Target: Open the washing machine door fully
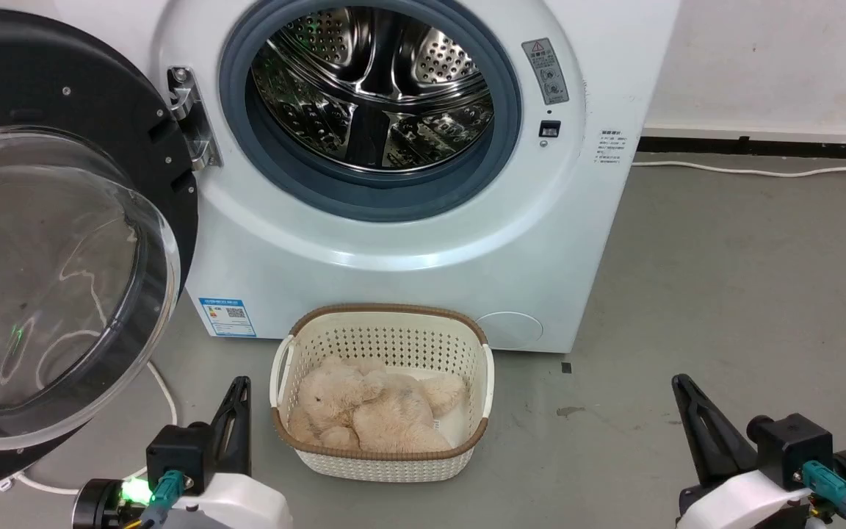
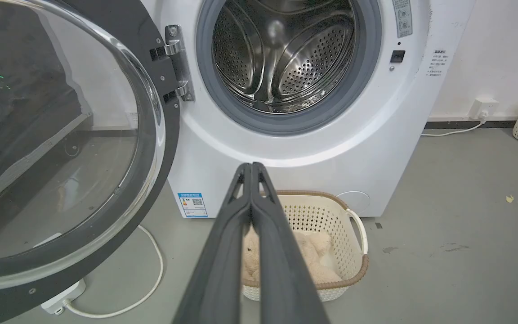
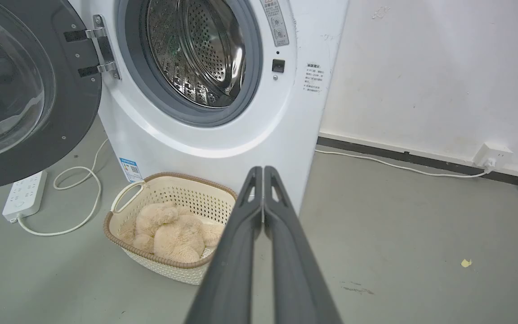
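The washing machine door [image 1: 56,242] stands swung wide on its hinge [image 1: 192,117], filling the left of the head view with its glass bowl turned toward the camera. It is clear of the washing machine [image 1: 408,264], whose steel drum [image 1: 371,88] is fully exposed at top centre. Whether the door has reached its hinge stop cannot be told from these views; on the evidence the task is judged done or very nearly so. The left end effector [image 1: 239,389] sits at lower left, fingers clenched together on nothing, just right of the door's lower rim and not touching it. The right end effector [image 1: 684,386] sits at lower right, likewise clenched and empty, well apart from the machine. Both wrist views confirm the fingers pressed tip to tip. Hazards noted: should a last push be wanted, a clenched tip set on the bulging glass could skid off the curve and lose the door. A door not at its stop could drift back toward the opening. The cream basket [image 1: 382,323] holding a plush toy [image 1: 379,415] lies on the floor at lower centre, just beside the left end effector, and a careless sweep would knock it. A white cable [image 1: 162,386] and power strip [image 3: 23,195] lie beneath the door, where a low arm could snag them.
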You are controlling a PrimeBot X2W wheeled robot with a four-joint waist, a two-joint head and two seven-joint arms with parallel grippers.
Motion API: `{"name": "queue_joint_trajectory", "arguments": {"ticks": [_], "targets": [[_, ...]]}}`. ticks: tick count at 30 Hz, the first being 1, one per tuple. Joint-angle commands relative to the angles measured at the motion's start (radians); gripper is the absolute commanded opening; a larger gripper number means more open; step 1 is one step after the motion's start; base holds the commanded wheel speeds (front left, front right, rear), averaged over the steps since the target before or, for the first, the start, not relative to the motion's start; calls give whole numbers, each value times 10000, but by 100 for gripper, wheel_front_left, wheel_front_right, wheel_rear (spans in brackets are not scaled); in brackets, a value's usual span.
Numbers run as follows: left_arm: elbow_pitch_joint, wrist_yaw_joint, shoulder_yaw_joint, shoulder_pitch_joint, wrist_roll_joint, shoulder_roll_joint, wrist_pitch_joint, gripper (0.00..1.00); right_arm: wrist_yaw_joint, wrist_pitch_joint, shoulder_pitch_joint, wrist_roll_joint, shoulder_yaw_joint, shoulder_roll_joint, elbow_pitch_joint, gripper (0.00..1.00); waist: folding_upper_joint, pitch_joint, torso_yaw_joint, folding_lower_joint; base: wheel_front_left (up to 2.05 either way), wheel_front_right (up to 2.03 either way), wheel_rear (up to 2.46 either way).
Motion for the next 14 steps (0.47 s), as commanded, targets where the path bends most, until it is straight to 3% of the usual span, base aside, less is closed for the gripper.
{"name": "queue_joint_trajectory", "arguments": {"ticks": [1, 14], "targets": [[-54, -55, 91, -124, 99, -46, 43, 0, -6, 38, -115, -79, 25, 11, -47, 0, 0, 4, 0, 0, 0, 0, 0], [-111, -253, 376, -211, 375, -266, 288, 0, -7, 303, -266, -135, 105, 12, -59, 0, 0, 58, -9, 0, 0, 0, 0]]}}
